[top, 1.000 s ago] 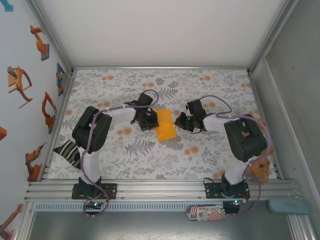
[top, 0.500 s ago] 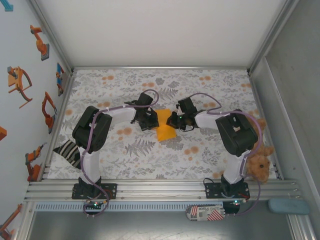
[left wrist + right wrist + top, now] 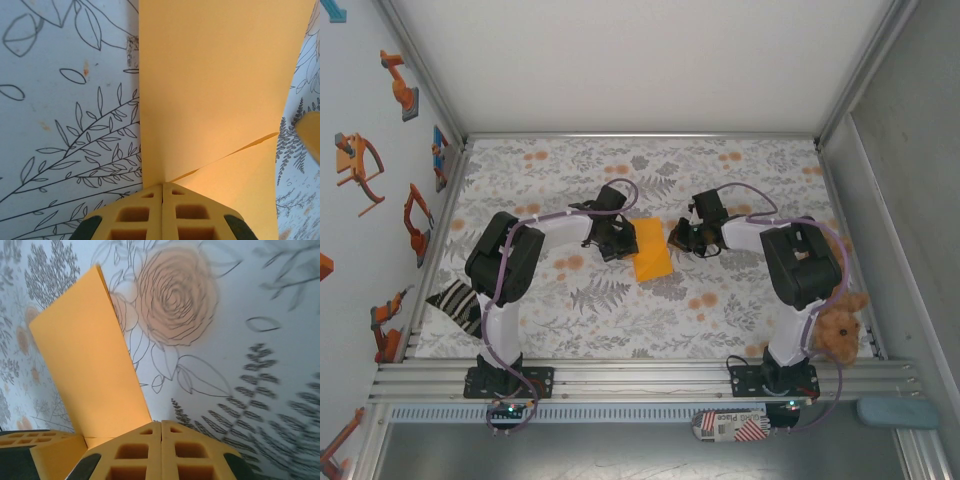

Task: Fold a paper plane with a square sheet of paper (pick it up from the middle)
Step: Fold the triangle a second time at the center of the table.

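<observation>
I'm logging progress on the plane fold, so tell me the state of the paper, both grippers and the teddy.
Paper: folded double into a rectangle, lying on the cloth, layers gaping a little.
Left gripper: shut, tips at the paper's edge.
Right gripper: shut, tips at the paper's opposite edge.
Teddy: lying near the cloth's right edge, untouched.
</observation>
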{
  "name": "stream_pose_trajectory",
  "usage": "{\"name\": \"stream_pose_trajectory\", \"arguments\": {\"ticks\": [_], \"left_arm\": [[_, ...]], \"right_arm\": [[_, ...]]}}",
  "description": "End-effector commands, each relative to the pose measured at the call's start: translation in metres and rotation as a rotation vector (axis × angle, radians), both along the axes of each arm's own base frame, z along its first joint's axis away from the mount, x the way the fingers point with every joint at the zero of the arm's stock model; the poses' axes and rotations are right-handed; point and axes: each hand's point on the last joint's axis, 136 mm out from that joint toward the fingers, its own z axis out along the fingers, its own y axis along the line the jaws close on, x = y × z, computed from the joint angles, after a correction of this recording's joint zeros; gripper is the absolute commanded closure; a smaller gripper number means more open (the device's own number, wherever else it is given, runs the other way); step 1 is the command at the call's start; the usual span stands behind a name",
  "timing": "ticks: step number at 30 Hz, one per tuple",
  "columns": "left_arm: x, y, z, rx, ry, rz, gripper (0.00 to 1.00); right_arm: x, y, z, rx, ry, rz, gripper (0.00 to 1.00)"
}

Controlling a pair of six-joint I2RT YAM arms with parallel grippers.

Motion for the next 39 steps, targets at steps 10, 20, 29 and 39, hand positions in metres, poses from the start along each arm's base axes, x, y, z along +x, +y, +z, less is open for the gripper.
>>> {"name": "stream_pose_trajectory", "arguments": {"ticks": [10,20,29,39], "left_arm": [[-0.011,0.024,-0.043,0.158,0.063,-0.08,0.96],[-0.009,0.02,-0.04,0.145,0.061,-0.086,0.96],[0.008,0.006,0.006,0.065,-0.023,-0.087,0.91],[-0.006,-0.018,0.056,-0.181,-0.084,-0.038,0.93]], "right_arm": [[-0.031,0.053,0.021,0.107,-0.01,0.135,1.0],[-0.044,0.047,-0.017,0.056,0.093,0.111,1.0],[-0.058,0.027,-0.045,-0.048,0.165,0.074,1.0],[-0.063,0.023,-0.052,-0.069,0.194,0.062,1.0]]}}
